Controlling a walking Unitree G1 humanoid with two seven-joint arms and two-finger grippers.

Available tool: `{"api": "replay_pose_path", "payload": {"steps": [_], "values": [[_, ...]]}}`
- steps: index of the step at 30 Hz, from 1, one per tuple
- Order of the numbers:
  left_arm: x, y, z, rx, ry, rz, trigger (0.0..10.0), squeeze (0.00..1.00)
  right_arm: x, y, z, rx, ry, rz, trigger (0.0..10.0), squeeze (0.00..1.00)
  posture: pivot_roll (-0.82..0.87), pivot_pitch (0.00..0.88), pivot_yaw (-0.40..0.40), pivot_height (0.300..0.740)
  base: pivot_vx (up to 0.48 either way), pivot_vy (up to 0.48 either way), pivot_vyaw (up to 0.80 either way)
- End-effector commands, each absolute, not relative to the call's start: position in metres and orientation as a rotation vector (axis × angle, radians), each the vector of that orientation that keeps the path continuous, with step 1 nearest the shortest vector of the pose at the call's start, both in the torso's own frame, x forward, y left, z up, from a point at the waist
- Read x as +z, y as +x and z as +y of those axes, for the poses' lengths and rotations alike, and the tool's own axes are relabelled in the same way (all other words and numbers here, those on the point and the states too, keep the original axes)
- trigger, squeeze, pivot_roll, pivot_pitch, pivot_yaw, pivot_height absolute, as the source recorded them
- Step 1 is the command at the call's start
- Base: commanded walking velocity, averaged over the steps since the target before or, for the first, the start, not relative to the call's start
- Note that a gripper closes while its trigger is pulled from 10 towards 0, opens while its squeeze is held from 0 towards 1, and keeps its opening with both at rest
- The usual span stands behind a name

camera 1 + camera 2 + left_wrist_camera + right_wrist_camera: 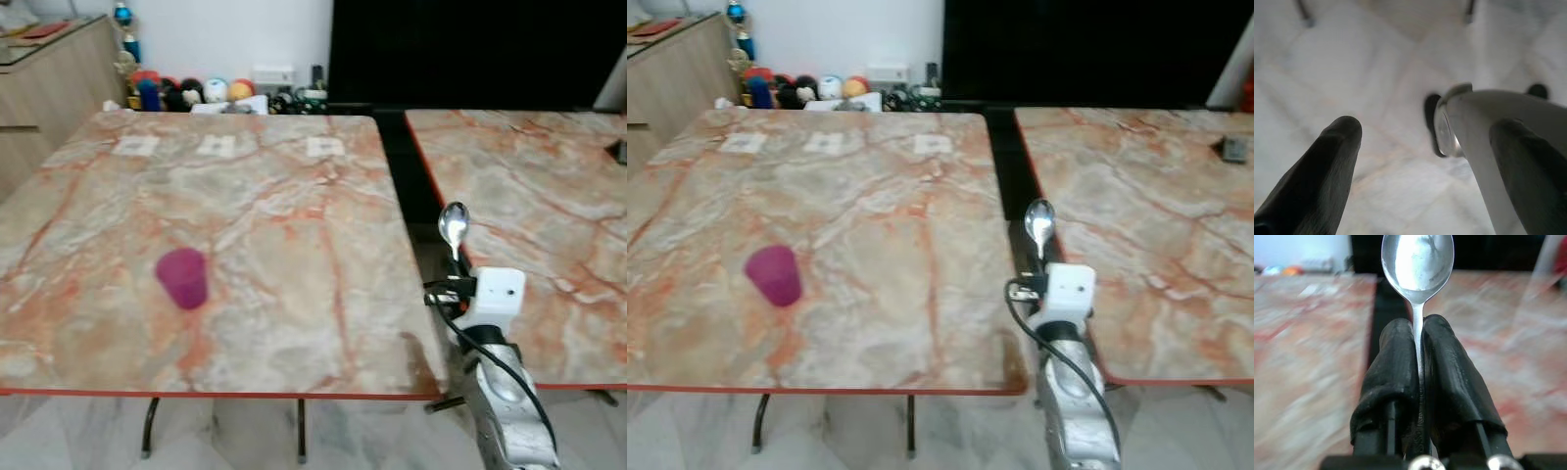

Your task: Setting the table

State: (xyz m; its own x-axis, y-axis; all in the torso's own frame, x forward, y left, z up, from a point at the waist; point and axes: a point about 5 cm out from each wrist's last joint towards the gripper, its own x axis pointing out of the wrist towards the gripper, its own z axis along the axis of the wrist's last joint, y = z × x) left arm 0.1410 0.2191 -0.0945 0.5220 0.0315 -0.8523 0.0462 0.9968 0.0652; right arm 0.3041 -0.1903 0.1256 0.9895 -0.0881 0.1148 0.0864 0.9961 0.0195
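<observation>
While the right tool (1418,333) grips a shiny metal spoon (1417,262) by its thin handle, the round bowl of the spoon sticks up above the two black fingers (1393,362), which are pressed tight on both sides of the handle. From the head, the spoon stands upright over the dark gap (397,166) between two tables, just past the near right corner of the big marble table (255,206) with pink and orange veins and a red edge. The silver right arm (505,392) reaches up from below, with a white block and a black cable (490,352) on it.

A purple cup (183,277) stands on the big table, well to the left of the spoon and nearer the front edge. Three small white cards (217,146) lie in a row near the far edge of that table; any writing on them is too small to read. A second marble table (529,196) stands on the other side of the gap, to the right of the spoon. Behind the big table, bright toys and balls (186,91) sit along the white wall, next to a wooden cabinet (54,73).

The left tool (1430,161) hangs low over the pale tiled floor (1376,73), its black fingers spread apart and holding nothing.
</observation>
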Motion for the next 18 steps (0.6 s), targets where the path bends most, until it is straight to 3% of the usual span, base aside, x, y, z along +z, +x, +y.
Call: {"api": "replay_pose_path", "payload": {"steps": [1,18], "values": [[-0.097,0.134,0.22,-0.014,0.085,1.056,10.0,0.0,0.132,0.306,-0.183,-0.073,0.022,-0.15,10.0,0.0,-0.01,0.074,-0.03,0.74,0.0,-0.379,0.0],[-0.097,0.135,0.22,-0.015,0.084,1.054,10.0,0.0,0.144,0.308,-0.192,-0.116,0.014,-0.218,10.0,0.0,-0.01,0.075,-0.031,0.74,0.0,-0.381,0.0]]}}
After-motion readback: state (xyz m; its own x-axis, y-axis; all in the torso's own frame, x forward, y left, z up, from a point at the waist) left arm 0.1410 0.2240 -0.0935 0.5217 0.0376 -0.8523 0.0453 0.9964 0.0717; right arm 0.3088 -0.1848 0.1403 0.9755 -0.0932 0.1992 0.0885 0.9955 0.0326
